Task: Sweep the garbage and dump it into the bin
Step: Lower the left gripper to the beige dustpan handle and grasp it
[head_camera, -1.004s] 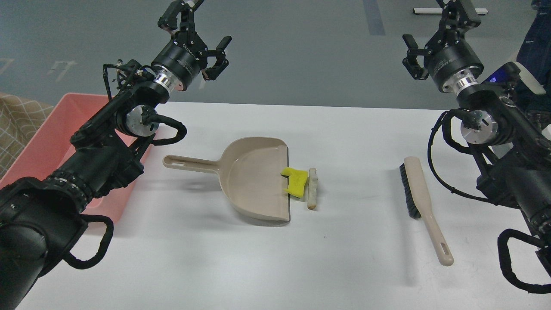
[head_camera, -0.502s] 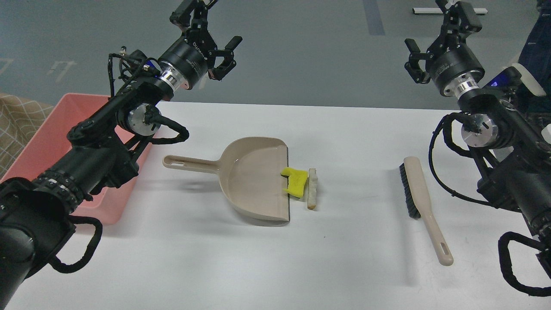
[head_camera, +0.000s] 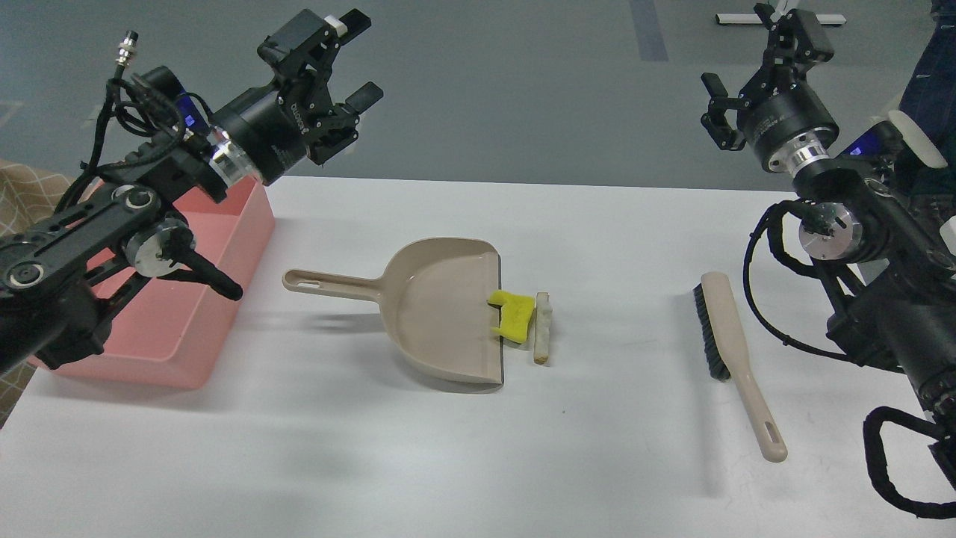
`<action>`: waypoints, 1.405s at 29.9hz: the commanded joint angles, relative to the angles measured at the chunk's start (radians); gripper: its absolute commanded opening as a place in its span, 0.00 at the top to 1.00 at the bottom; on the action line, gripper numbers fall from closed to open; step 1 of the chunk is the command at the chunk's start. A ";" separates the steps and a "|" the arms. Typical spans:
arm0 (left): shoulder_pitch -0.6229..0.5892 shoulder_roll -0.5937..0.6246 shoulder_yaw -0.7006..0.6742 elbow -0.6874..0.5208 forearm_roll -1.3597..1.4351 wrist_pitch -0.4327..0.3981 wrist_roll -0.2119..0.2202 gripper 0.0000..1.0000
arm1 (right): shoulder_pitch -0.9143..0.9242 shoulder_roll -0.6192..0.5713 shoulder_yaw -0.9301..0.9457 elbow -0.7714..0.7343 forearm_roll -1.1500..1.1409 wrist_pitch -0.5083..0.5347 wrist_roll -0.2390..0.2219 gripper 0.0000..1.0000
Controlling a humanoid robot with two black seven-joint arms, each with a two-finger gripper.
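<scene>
A bright yellow spongy chunk rests on the front lip of the beige dustpan in the middle of the white table. A white bread slice lies on edge just right of it, on the table. The pink bin stands at the table's left edge, partly hidden by my left arm. My left gripper is open and empty, raised above the table's far edge, up and left of the dustpan. My right gripper is open and empty, raised at the far right.
A beige hand brush with black bristles lies on the table right of the garbage, handle toward me. The dustpan's handle points left toward the bin. Grey floor lies beyond the table's far edge.
My left arm has swung left and drawn back, uncovering more of the pink bin; its gripper turned to point right. My right gripper has shifted slightly. The dustpan, garbage and brush have not moved.
</scene>
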 commanded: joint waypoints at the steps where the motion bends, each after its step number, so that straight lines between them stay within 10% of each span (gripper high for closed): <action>1: 0.078 0.099 0.000 -0.150 0.043 0.080 0.001 0.02 | 0.000 0.001 0.000 0.001 0.000 -0.001 0.000 0.00; 15: 0.481 0.046 -0.009 -0.294 0.299 0.466 0.021 0.02 | -0.013 0.003 0.000 0.001 0.000 -0.001 0.000 0.00; 26: 0.670 -0.031 -0.028 -0.290 0.370 0.483 0.023 0.02 | -0.014 0.003 0.000 0.001 -0.002 -0.001 0.000 0.00; 42: 0.641 -0.252 -0.031 -0.030 0.380 0.585 0.030 0.02 | -0.013 0.003 -0.021 0.001 -0.002 -0.003 0.000 0.00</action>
